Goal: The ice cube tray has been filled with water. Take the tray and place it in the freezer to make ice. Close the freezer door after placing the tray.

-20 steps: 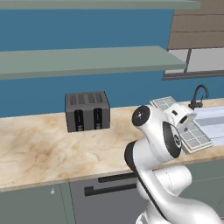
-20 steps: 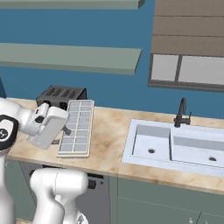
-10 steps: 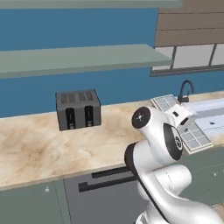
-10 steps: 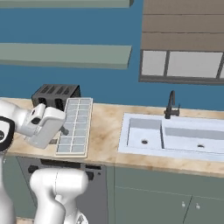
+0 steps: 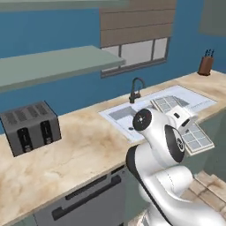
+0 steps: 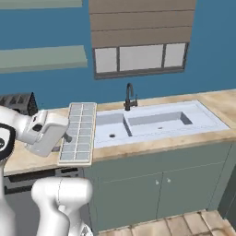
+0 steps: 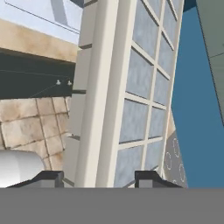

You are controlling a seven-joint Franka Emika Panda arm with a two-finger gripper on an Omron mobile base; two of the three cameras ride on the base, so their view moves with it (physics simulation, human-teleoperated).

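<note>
Above the bench (image 6: 152, 145), just left of the sink (image 6: 156, 122), the ice cube tray (image 6: 78, 132) is held up off the surface, roughly level, gripped at one long edge by the tool (image 6: 66, 137). Hand view: the two dark tips sit either side of the tray's rim (image 7: 105, 109), so the tool is closed on the tray, cells showing to the right.

Step in hand, as I read it: carry phase — tray picked, freezer not reached. Next move calls for getting the base and arm round to the freezer with the tray kept flat so water stays in, then sliding it onto a shelf, letting go, and shutting the door.

Around: toaster (image 5: 30, 127) on the bench far left, faucet (image 6: 129, 96) behind the sink, knife block (image 5: 205, 64) at the far end, window (image 6: 140, 57), wall shelf (image 5: 57, 66), dishwasher front (image 5: 84, 205) below the bench. Nearest obstacles: faucet and bench edge; tray overhangs the sink side, so swing wide.
</note>
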